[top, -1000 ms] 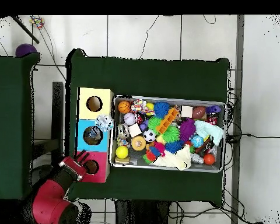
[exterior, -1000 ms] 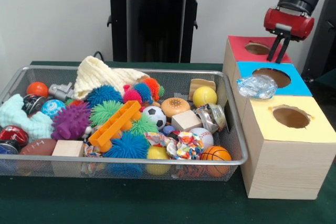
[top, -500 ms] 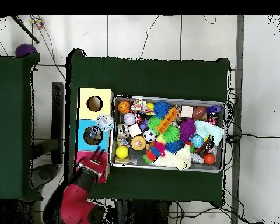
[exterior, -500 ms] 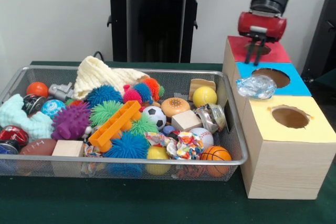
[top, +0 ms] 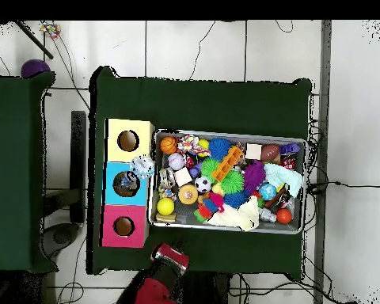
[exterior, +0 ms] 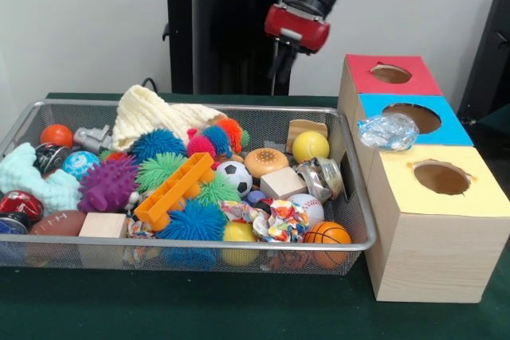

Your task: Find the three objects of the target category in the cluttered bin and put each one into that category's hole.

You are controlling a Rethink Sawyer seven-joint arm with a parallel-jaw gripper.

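Sitting in the wire bin across the lower left and centre of the front view, the clutter includes balls: a yellow ball at the bin's upper right corner, a soccer ball near the middle, a mini basketball at the lower right corner, an orange ball at the far left, plus spiky toys, an orange ladder-shaped block, wood blocks and a cream cloth. Which category is the target can't be told. Right of the bin stand three boxes with holes: red box at upper right, blue box below it, yellow box lowest. A crumpled clear wrapper lies on the blue box's left edge, beside its hole, not in it. The gripper hangs at upper centre of the front view, above and behind the bin's back rim, well apart from the boxes and the balls, holding nothing; fingers look close together but can't tell for sure. In the overhead view the gripper sits at lower centre, below the bin and just right of the red box.
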